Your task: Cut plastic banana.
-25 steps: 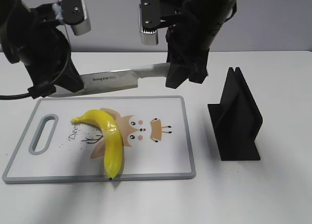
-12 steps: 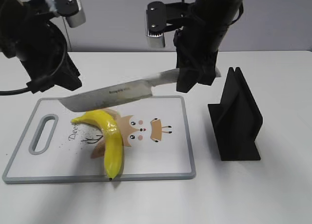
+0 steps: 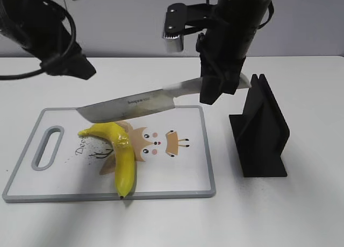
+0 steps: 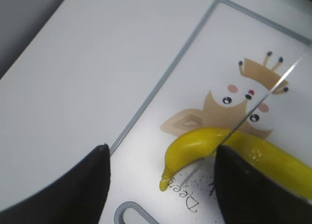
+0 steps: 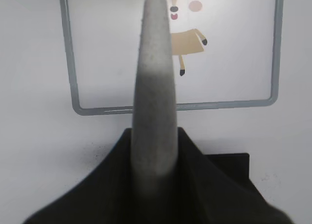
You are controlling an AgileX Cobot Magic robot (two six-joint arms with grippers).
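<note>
The yellow plastic banana (image 3: pixel 121 153) lies curved on the white cutting board (image 3: pixel 177 174), left of its middle; it also shows in the left wrist view (image 4: pixel 214 146). My right gripper (image 3: pixel 217 88) is shut on the grey handle of a steel knife (image 3: pixel 134 104), whose blade slants down to the left and hangs just above the banana's upper end. The handle runs up the middle of the right wrist view (image 5: pixel 155 87). My left gripper (image 4: pixel 161 180) is open and empty, raised above the board's back left corner, its fingers either side of the banana's tip in its wrist view.
A black knife stand (image 3: pixel 260 131) stands on the white table right of the board. The board has a grey rim, a handle slot (image 3: pixel 47 147) at its left end and a cartoon print in the middle.
My right gripper has carried the knife to the right and tilted the blade down toward the banana. My left arm has risen up and away from the blade.
</note>
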